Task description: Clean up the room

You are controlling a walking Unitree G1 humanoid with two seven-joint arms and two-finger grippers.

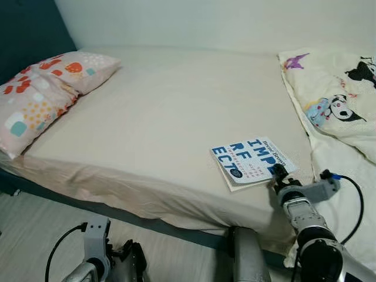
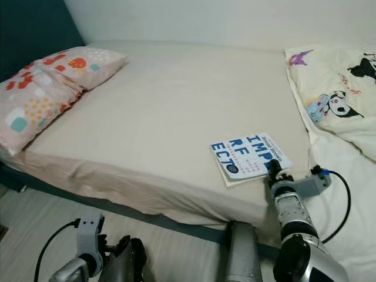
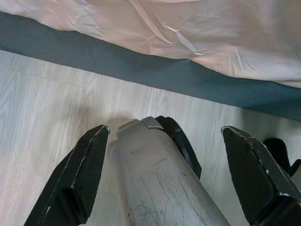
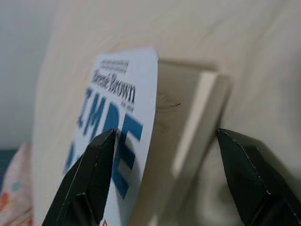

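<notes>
Nearest, the left hand point(image 3: 162, 179) hangs low over the pale wood floor point(image 3: 42, 103) beside the bed's dark base, fingers spread wide, holding nothing; part of the robot's own grey body shows between them. Idle.

Right hand point(image 1: 278, 174) is up at the near edge of the bed point(image 1: 170, 111), at the corner of the book point(image 1: 249, 160). In the right wrist view its fingers point(image 4: 87, 183) are spread, one over the cover side and one past the page block, with the book's corner between them. No contact can be confirmed; not yet pinched.

Book: a paperback with a white cover and blue lettering, lying flat on the beige sheet near the bed's front edge, towards the robot's right. The cover lifts slightly off the pages at the near corner. Judged light, thin, flexible; the glossy cover is probably slippery, and it may bow if held by a corner alone. A better hold is likely across the whole thickness, cover and pages together, well in from the edge. The soft mattress gives underneath, so the lower finger can press in under the book.

Just right of the book lies a cartoon-printed quilt point(image 1: 335, 94), whose edge could snag. Far left: a patterned pillow point(image 1: 41, 94) against the dark headboard, well clear.
</notes>
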